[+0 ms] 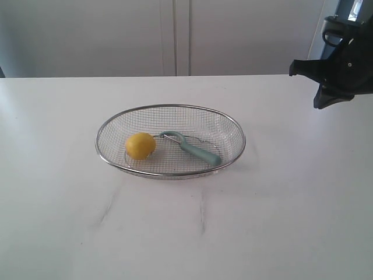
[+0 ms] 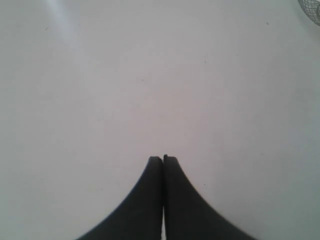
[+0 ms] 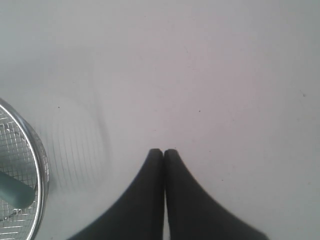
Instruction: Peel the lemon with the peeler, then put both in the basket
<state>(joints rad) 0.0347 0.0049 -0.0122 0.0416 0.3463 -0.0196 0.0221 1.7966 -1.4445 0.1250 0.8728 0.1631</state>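
The wire mesh basket (image 1: 233, 125) stands in the middle of the white table. Inside it lie the yellow lemon (image 1: 140, 146) on the left and the teal-handled peeler (image 1: 195, 150) to its right, head toward the lemon. In the right wrist view the basket's rim (image 3: 41, 165) and the end of the peeler's handle (image 3: 14, 192) show at one edge. My right gripper (image 3: 163, 151) is shut with nothing in it, over bare table; its arm (image 1: 341, 64) hangs at the far right. My left gripper (image 2: 163, 158) is also shut and empty; a sliver of the basket (image 2: 311, 10) shows in a corner.
The white tabletop (image 1: 186, 233) stretches all round the basket. A pale wall with panel seams (image 1: 175, 35) stands behind the table's far edge.
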